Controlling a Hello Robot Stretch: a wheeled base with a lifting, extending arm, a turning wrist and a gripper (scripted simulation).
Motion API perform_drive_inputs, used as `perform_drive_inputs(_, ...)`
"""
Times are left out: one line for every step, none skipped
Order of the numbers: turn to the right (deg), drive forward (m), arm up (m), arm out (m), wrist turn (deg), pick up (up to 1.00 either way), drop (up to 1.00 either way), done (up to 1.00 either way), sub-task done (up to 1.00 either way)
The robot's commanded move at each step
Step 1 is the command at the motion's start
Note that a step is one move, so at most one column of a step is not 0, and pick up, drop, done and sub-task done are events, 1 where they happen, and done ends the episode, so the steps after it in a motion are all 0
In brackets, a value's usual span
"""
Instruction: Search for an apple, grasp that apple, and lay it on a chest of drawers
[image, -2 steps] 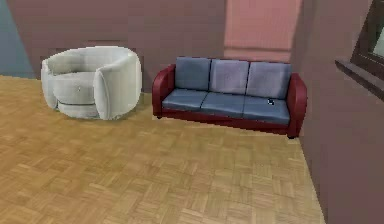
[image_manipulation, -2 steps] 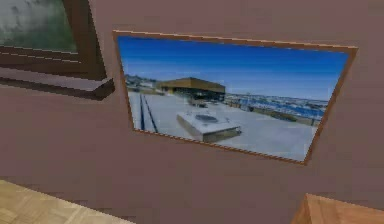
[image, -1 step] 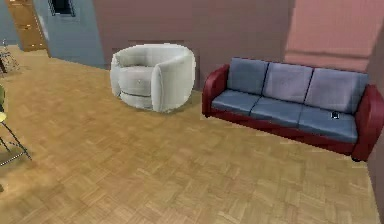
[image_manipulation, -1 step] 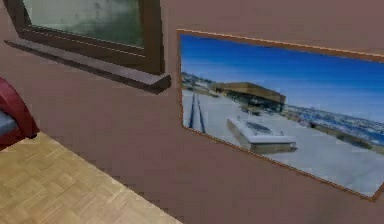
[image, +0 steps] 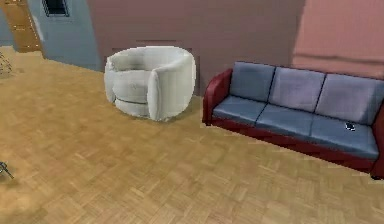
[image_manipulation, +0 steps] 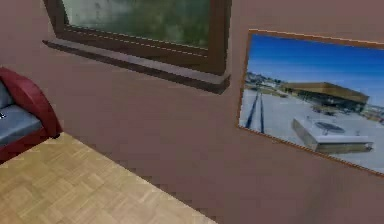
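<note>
I'm on the search step: I can't tell the gripper's state or where the apple is, so next I should drive past the armchair (image: 150, 82) and sofa (image: 295, 105) to look elsewhere.

In the forward view, an armchair (image: 150, 82) stands on the floor (image: 100, 165) against the back wall (image: 200, 30). A sofa (image: 295, 105) is just beside it on the right, along the same wall. A small object (image: 350, 126) lies on the sofa's rightmost seat. A door (image: 68, 35) is left of the armchair, farther back.

In the arm side view, the sofa's end (image_manipulation: 20, 115) is at the left edge. A window (image_manipulation: 140, 25) is above it to the right, and a picture (image_manipulation: 315, 100) hangs right of the window.
</note>
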Motion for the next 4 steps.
perform_drive_inputs(-27.0,0.00,0.00,0.00,0.0,0.00,0.00,0.00,0.00)
perform_drive_inputs(0.0,1.00,0.00,0.00,0.0,0.00,0.00,0.00,0.00)
perform_drive_inputs(0.0,1.00,0.00,0.00,0.0,0.00,0.00,0.00,0.00)
perform_drive_inputs(-6.0,0.00,0.00,0.00,0.0,0.00,0.00,0.00,0.00)
